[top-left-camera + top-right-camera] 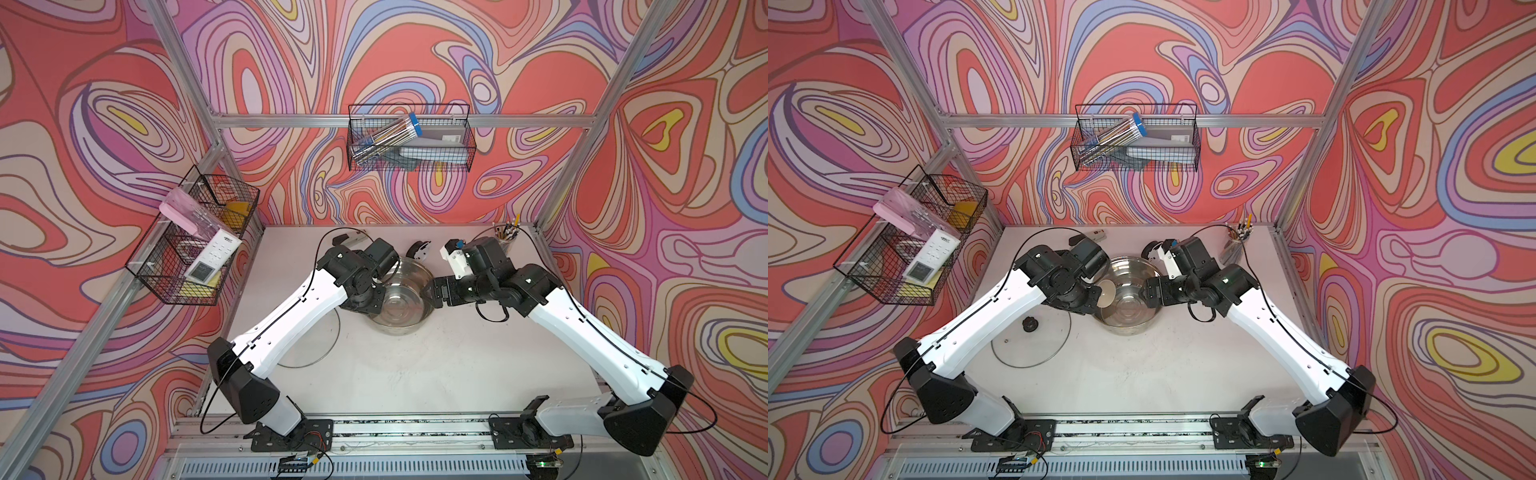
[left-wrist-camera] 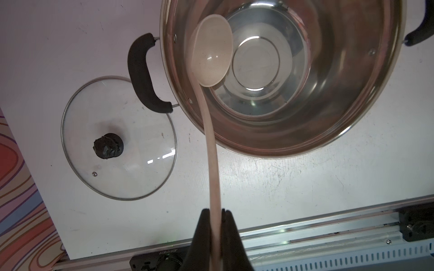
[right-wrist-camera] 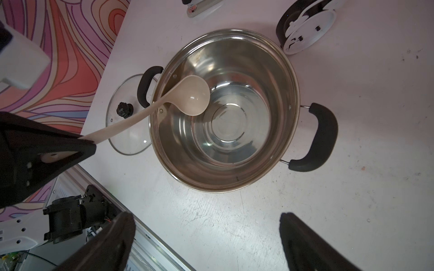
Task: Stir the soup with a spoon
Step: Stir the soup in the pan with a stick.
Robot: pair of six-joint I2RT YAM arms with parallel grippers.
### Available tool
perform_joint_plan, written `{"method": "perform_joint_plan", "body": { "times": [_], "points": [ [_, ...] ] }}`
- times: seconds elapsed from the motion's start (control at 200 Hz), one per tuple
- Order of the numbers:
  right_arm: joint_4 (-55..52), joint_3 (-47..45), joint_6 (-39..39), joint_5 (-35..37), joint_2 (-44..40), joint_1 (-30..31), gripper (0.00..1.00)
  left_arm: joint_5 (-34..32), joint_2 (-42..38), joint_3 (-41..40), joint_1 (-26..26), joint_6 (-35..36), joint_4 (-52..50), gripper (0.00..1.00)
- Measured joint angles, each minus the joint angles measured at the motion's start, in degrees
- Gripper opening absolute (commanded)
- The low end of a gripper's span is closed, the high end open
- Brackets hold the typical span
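Note:
A steel pot [image 2: 352, 117] with two black handles stands mid-table, seen in both top views [image 1: 405, 322] [image 1: 1129, 316]. The cream-white spoon [image 2: 212, 50] hangs with its bowl inside the pot, near the left wall, also visible in the right wrist view [image 3: 191, 96] and a top view [image 1: 1106, 293]. My left gripper [image 2: 216, 211] is shut on the spoon's thin handle, just outside the pot's left rim. My right gripper [image 3: 206, 218] stands wide open and empty, above the table by the pot's right side [image 1: 436, 293]. Soup is not in view; only the shiny steel bottom shows.
A glass lid [image 2: 141, 131] with a black knob lies flat left of the pot. Behind the pot stand a black-and-white object with a cartoon face and a small stapler-like device [image 1: 353, 239]. A cup of pencils [image 1: 507, 232] sits back right. Wire baskets [image 1: 409, 139] hang on the walls.

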Motion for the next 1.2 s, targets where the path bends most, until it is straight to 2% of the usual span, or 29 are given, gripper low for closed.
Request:
{"method": "perform_joint_plan", "body": {
  "times": [0.295, 0.626, 0.806, 0.936, 1.197],
  "points": [
    [0.2, -3.3, -4.4, -1.2, -1.8, 0.0, 0.98, 0.2, 8.4, 8.5, 0.2, 1.5, 0.7, 0.00],
    [1.0, -6.1, -6.4, -0.9, -5.2, 0.0, 0.98, 8.7, 10.2, 10.6, -0.7, 3.0, 3.6, 0.00],
    [1.7, -6.1, -6.4, -0.5, -5.2, 0.0, 0.98, 11.9, 10.1, 10.3, -1.7, 3.5, 3.4, 0.00],
    [2.0, -6.1, -6.4, -0.5, -5.2, 0.0, 0.98, 13.1, 8.3, 6.8, -1.8, 3.4, 2.9, 0.00],
    [2.8, -6.1, -6.2, -0.5, -5.2, 0.0, 0.98, 10.5, 3.7, 2.4, -1.8, 3.4, -2.6, 0.00]
  ]
}}
